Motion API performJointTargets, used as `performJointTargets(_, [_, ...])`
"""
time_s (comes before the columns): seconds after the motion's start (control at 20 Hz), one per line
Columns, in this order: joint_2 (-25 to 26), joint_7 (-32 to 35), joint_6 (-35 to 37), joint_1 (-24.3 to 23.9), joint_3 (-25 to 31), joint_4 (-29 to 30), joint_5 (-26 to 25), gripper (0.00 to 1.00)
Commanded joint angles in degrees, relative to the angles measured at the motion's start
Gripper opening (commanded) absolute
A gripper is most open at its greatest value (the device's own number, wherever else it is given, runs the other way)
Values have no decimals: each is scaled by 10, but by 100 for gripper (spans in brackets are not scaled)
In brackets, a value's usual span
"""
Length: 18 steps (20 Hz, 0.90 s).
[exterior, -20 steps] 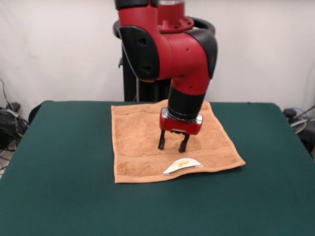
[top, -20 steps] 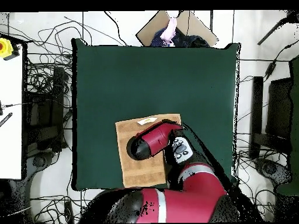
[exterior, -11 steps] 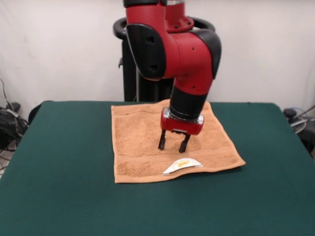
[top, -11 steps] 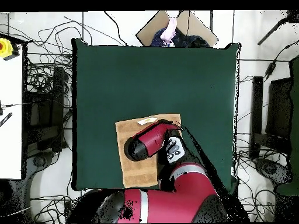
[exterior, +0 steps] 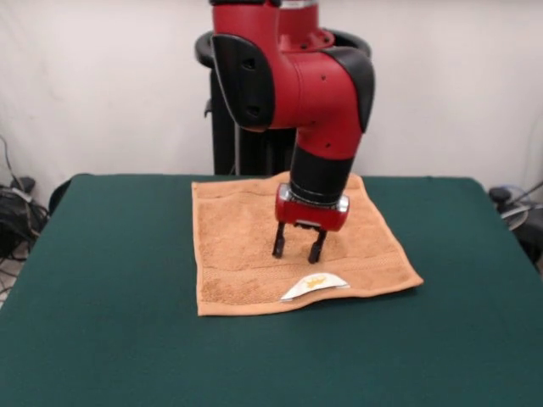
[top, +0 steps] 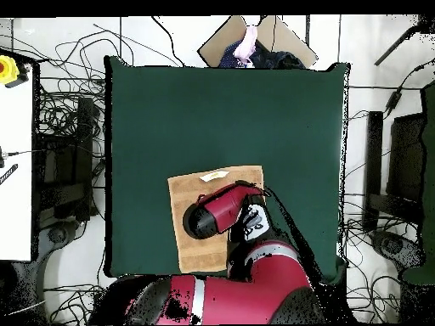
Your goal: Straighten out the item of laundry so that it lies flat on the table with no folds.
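Directly under your gripper (exterior: 295, 247) the orange towel (exterior: 246, 254) lies spread on the green table (exterior: 102, 322), its white label (exterior: 314, 285) at the edge just in front of the tips. You have the fingers fully parted, holding nothing.

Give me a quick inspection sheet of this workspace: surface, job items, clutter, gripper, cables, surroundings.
Surface: dark green cloth-covered table.
Job's things: orange-tan terry towel spread out, white label at its edge nearest the front camera, which ripples slightly.
Clutter: nothing seen on the table.
Grippers: black two-finger gripper open, over the towel's middle.
Cables: tangled on the floor beside the table.
Surroundings: cardboard box beyond one table edge.
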Motion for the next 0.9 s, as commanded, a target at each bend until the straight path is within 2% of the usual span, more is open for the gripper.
performJointTargets(0.05, [65,61,-57,-14,5,-9,19,100])
performJointTargets(0.3, [38,51,-41,-16,10,11,29,100])
performJointTargets(0.6, [46,55,-53,-16,7,9,31,100])
performJointTargets(0.9, [-6,42,-22,-30,25,53,51,100])
